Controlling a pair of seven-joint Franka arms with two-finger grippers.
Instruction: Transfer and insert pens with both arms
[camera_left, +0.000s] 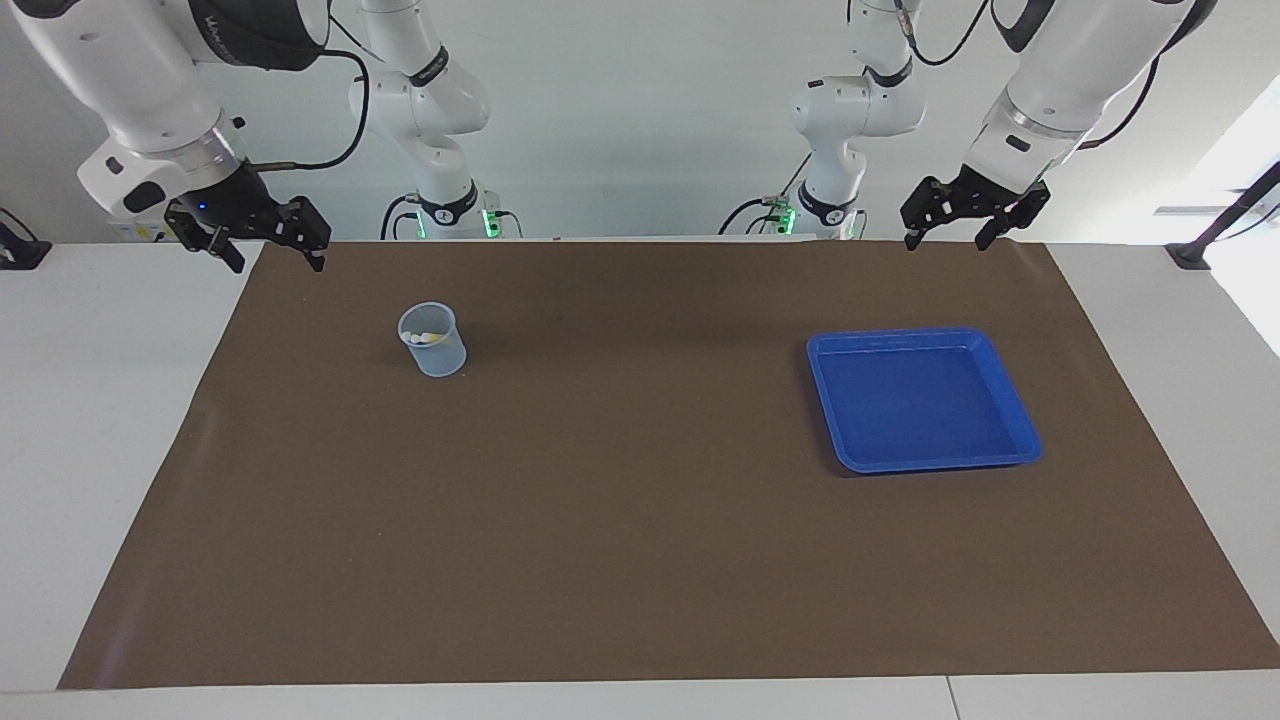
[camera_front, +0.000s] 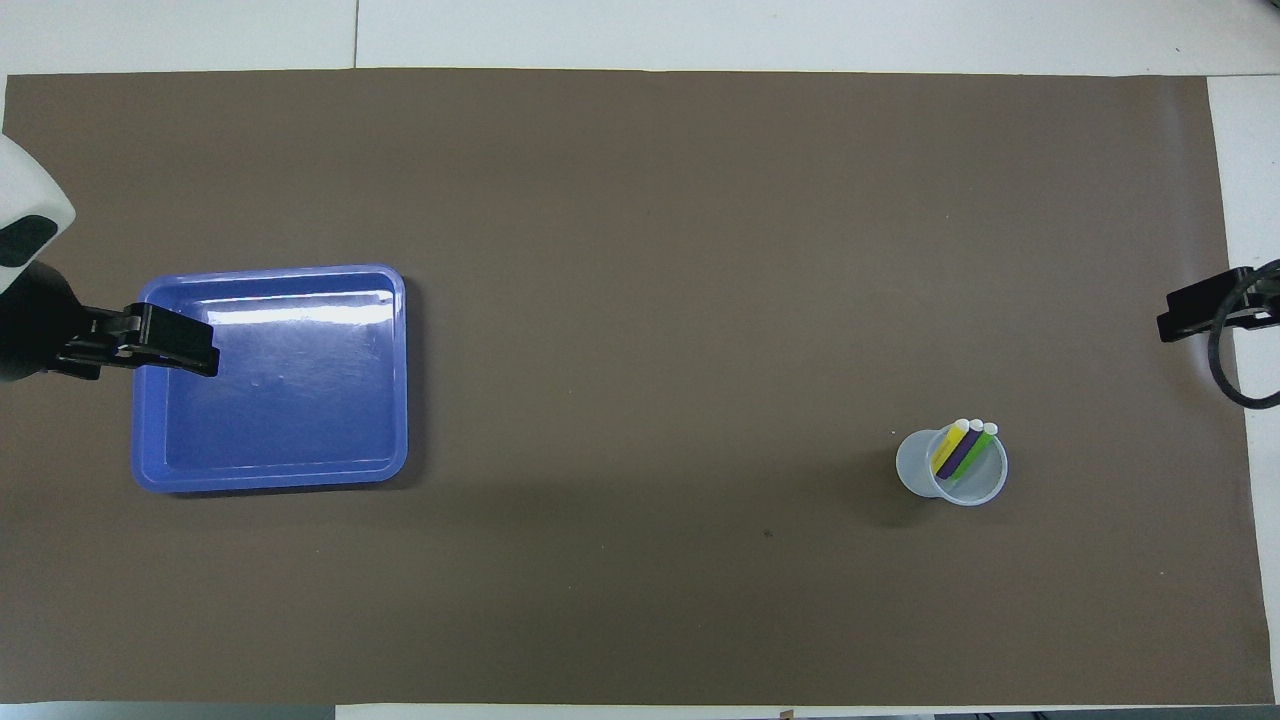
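From my station I saw all three pens standing together in a clear plastic cup (camera_front: 952, 466) on the brown mat (camera_left: 640, 560), toward the right arm's end of the table. The yellow pen (camera_front: 947, 447), purple pen (camera_front: 958, 452) and green pen (camera_front: 973, 450) leaned side by side against the cup's rim, pale tips up. In the facing view only their whitish tips (camera_left: 427, 337) showed inside the cup.

The right gripper (camera_left: 268, 250) hung in the air above the mat's edge at the robots' end, well apart from the cup, its fingers spread wide and holding nothing. The left gripper (camera_left: 945, 241) hung likewise over the mat's edge at its own end, fingers parted and empty, above and apart from the blue tray (camera_left: 1015, 405). The tray sat flat on the mat toward the left arm's end, well apart from the cup, with no pen in it.
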